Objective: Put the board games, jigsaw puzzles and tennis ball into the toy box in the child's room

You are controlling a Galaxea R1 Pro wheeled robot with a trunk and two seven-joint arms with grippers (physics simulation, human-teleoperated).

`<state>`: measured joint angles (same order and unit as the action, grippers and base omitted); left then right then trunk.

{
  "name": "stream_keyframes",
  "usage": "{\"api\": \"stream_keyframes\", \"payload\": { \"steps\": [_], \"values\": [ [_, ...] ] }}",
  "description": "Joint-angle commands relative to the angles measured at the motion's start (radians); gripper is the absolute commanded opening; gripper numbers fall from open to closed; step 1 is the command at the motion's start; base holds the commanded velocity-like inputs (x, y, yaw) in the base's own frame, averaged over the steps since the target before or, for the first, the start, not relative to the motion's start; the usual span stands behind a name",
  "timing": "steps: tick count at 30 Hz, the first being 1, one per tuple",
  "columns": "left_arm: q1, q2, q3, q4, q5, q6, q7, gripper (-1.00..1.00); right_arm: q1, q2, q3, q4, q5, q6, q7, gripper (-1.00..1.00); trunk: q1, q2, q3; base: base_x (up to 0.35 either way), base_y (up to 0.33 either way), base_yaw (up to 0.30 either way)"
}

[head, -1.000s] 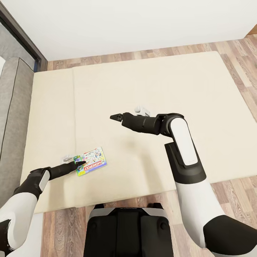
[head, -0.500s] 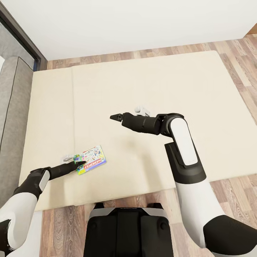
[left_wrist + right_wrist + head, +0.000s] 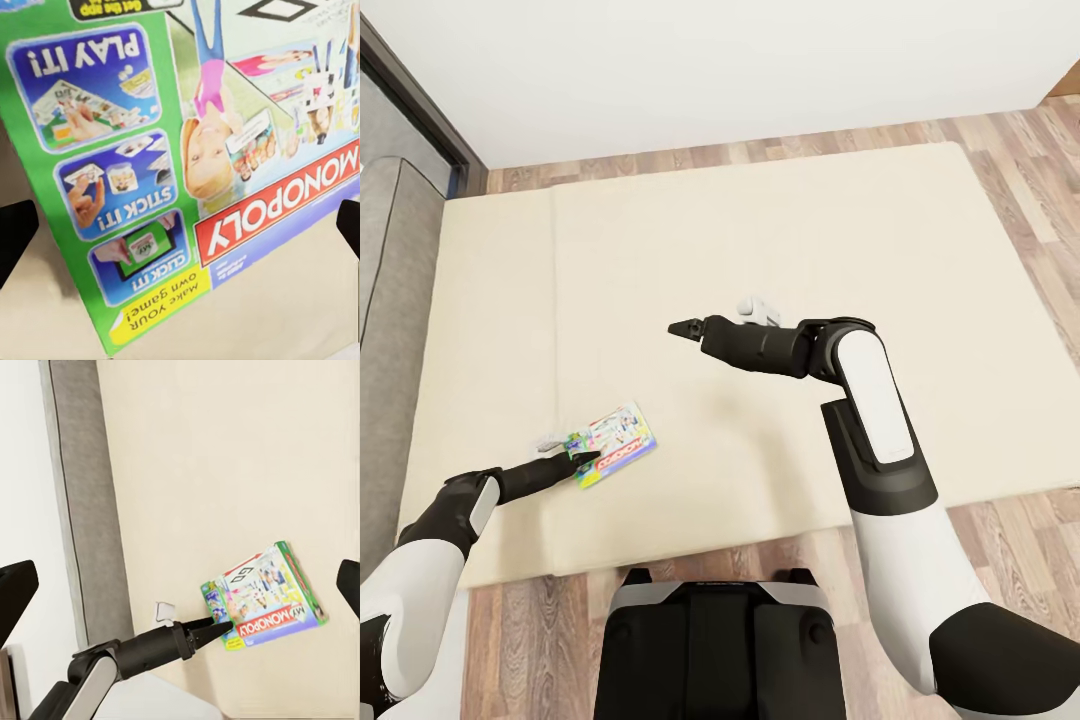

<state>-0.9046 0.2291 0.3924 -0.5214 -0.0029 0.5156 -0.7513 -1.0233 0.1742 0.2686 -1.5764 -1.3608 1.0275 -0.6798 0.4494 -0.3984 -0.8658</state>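
A board game (image 3: 615, 443), a flat box with a green border and a red Monopoly band, lies on the beige mattress of the bed (image 3: 760, 230) near its front left. My left gripper (image 3: 588, 458) is at the box's near corner, its tip touching or just over the edge. In the left wrist view the box (image 3: 187, 150) fills the space ahead, and the dark fingertips (image 3: 15, 232) stand wide apart at the sides, open. My right gripper (image 3: 682, 328) hovers open over the middle of the mattress, holding nothing. Its wrist view looks down on the box (image 3: 266, 600) and the left gripper (image 3: 223, 628).
A low grey headboard (image 3: 390, 300) runs along the bed's left side, with a dark frame (image 3: 420, 110) behind it. Wood floor (image 3: 1010, 150) borders the bed at the back, right and front. A white wall stands beyond.
The whole picture has shifted slightly to the left, so the camera moved. Both arms keep their places relative to each other, but the board game has turned slightly counter-clockwise.
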Motion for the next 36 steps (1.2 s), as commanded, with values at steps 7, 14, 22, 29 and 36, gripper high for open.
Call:
{"api": "stream_keyframes", "payload": {
  "steps": [7, 14, 22, 29, 36],
  "values": [
    [0.000, -0.001, 0.005, -0.001, 0.000, 0.009, -0.005, 1.00, 0.000, 0.000, 0.000, -0.001, -0.009, 0.002, -0.010, 1.00, 0.001, -0.002, -0.001, 0.000, -0.142, 0.000],
    [0.000, -0.001, 0.005, -0.001, 0.000, 0.009, -0.005, 1.00, 0.000, 0.000, 0.001, -0.001, -0.009, 0.002, -0.010, 1.00, 0.001, -0.002, -0.001, 0.000, -0.018, 0.000],
    [0.000, -0.001, 0.005, -0.002, 0.000, 0.009, -0.005, 1.00, 0.000, 0.000, 0.001, -0.001, -0.009, 0.002, -0.010, 1.00, 0.001, -0.002, -0.001, 0.000, -0.066, 0.000],
    [0.000, 0.001, 0.006, -0.002, 0.000, 0.008, -0.004, 1.00, 0.000, 0.000, 0.000, -0.001, -0.009, 0.002, -0.010, 1.00, 0.001, -0.002, -0.001, 0.000, -0.007, 0.000],
    [0.000, 0.003, 0.007, -0.027, -0.001, 0.009, -0.003, 1.00, 0.000, 0.000, 0.001, -0.001, -0.009, 0.002, -0.010, 1.00, 0.001, -0.002, -0.001, 0.000, 0.000, 0.000]
  ]
}}
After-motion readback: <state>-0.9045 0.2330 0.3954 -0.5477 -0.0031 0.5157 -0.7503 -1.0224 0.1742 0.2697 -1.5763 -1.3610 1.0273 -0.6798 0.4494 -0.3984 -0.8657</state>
